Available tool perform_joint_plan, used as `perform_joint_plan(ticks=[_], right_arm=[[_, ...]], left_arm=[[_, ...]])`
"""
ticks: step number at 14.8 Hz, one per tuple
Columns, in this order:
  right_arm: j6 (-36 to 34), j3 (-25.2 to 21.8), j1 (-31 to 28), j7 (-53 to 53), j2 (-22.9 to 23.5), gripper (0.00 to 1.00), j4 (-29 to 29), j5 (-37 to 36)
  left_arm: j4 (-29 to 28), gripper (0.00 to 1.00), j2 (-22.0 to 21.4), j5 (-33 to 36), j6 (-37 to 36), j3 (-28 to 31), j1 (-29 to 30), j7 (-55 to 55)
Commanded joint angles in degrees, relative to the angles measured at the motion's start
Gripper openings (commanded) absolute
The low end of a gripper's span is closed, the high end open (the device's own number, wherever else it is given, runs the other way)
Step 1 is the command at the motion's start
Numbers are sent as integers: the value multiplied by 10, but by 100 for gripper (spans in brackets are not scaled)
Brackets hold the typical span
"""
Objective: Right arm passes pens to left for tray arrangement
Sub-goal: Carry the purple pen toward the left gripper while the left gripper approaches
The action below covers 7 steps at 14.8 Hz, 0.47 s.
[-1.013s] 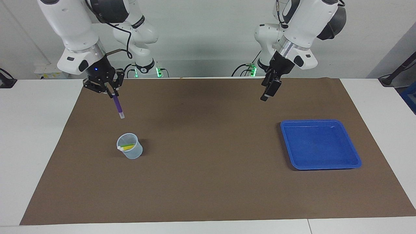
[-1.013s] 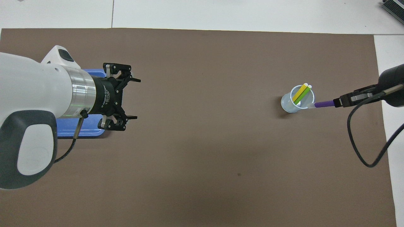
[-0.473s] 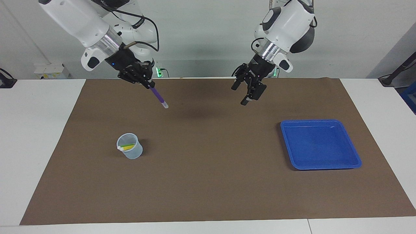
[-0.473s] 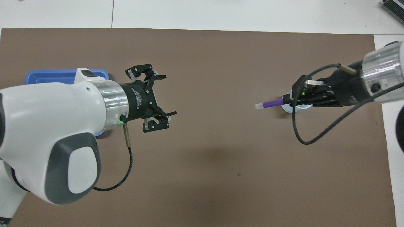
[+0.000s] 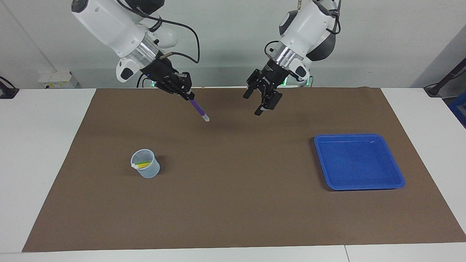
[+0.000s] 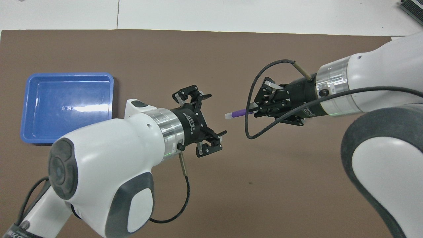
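Overhead, the blue tray (image 6: 66,109) lay flat on the brown mat (image 6: 211,198) toward the left arm's end of the table, with nothing inside it. Next along, the left gripper (image 6: 214,115) hung in the air over the middle of the mat, its fingers (image 6: 222,134) spread wide apart and nothing between them. It pointed toward the purple pen (image 6: 238,113), whose pale end faced the spread fingers, near them but not touching. The right gripper (image 6: 256,112) was clamped on the other end of that pen, fingertips pressed together around the barrel, and held it up over the mat's middle. In the facing view the pen (image 5: 198,109) slanted downward from the right gripper (image 5: 188,96), pale tip lowest and clear of the mat. The left gripper (image 5: 259,103) hung at about the same height, just beside it. Down on the mat toward the right arm's end stood the translucent cup (image 5: 145,168), upright, well apart from the tray (image 5: 358,162). A yellow pen (image 5: 140,165) and a green pen (image 5: 145,162) leaned inside it, pale ends at the rim.
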Motion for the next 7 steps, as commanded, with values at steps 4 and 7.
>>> perform_joint_plan(ticks=[4,7], right_arm=[[49,-2,22,37,-24,1,-45,18],[50,-2,24,37,-24,1,-46,18]], left_arm=[[-9,100,30,-11,59,10,-34,-6],[-8,98,35,-11,62,10,-40,-4]])
